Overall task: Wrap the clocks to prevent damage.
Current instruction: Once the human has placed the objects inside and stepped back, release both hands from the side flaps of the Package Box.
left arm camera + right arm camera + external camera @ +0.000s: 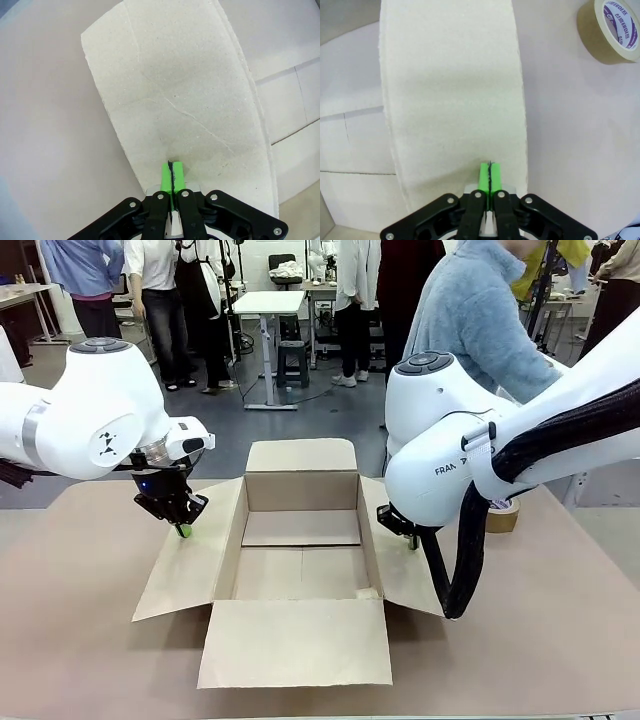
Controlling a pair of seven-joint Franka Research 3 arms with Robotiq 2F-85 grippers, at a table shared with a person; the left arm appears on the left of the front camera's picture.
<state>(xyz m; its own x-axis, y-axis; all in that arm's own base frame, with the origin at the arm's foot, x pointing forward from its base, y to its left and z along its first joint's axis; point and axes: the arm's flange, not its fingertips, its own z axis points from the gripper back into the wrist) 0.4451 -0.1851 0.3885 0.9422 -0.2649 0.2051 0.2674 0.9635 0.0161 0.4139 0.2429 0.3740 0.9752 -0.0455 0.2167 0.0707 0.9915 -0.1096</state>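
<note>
An open cardboard box (pixel 300 490) stands in the middle of the table with all its flaps spread outward and nothing inside. My left gripper (pixel 183 530) is shut, its green tips resting on the box's left flap (pixel 190 565). In the left wrist view the shut gripper (pixel 173 170) touches that flap (pixel 175 90) near its outer edge. My right gripper (pixel 412 540) is shut too, with its tips down on the right flap (pixel 400 575). The right wrist view has the closed gripper (pixel 490 172) against that flap (pixel 455 90). The clocks are out of view.
A brown tape roll (pixel 502 517) lies on the table just right of the box, behind my right arm, and it appears as the roll (pixel 615 30) in the right wrist view. A person in a light blue top (pixel 480 330) leans at the far right side.
</note>
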